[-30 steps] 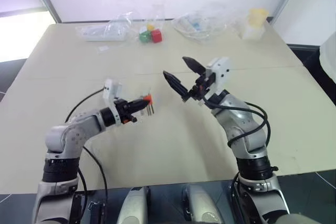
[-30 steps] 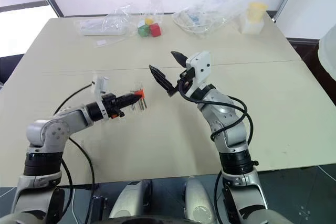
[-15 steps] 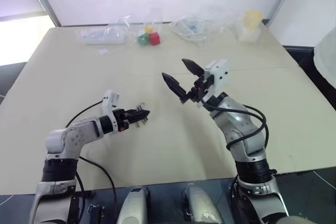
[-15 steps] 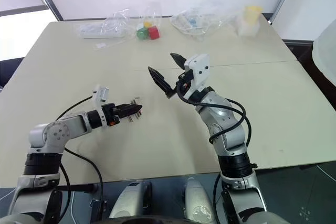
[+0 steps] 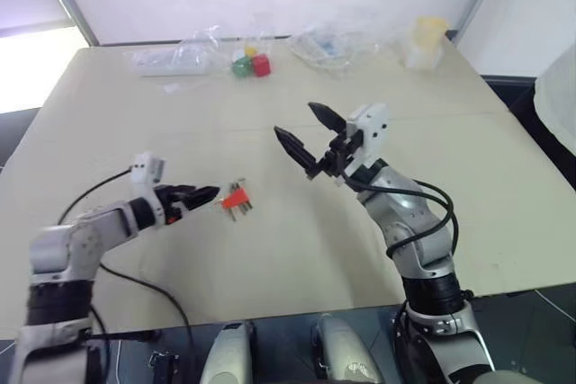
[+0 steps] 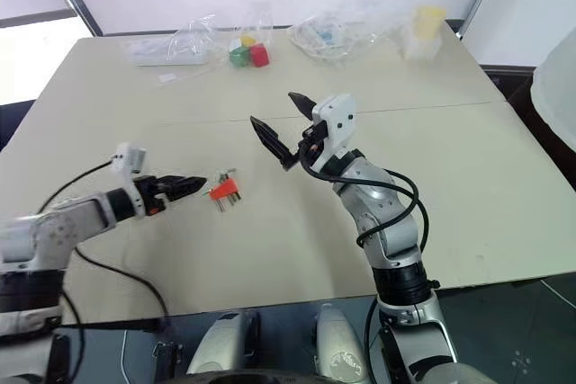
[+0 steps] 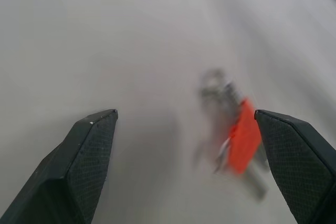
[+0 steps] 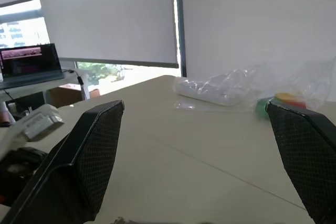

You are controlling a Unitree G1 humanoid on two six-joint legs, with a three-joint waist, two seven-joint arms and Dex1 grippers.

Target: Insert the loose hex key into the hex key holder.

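holder: one orange hex key holder [image 5: 237,196] lying on the table [image 5: 504,186], a few short metal keys sticking out, just right of the left gripper's tips, not touching

loose key: can't pick it out separately from the prongs

left gripper [image 5: 200,193]: jaws wide open, nothing in them

right gripper [image 5: 308,137]: up in the air mid-table, jaws spread, empty

far edge: one red, one green, one yellow block [image 5: 250,62], several clear plastic bags [image 5: 342,42]

left wrist view: blurry holder [image 7: 242,136] between the fingertips [image 7: 89,150]

right wrist view: a window and a screen [image 8: 29,61] beyond the table
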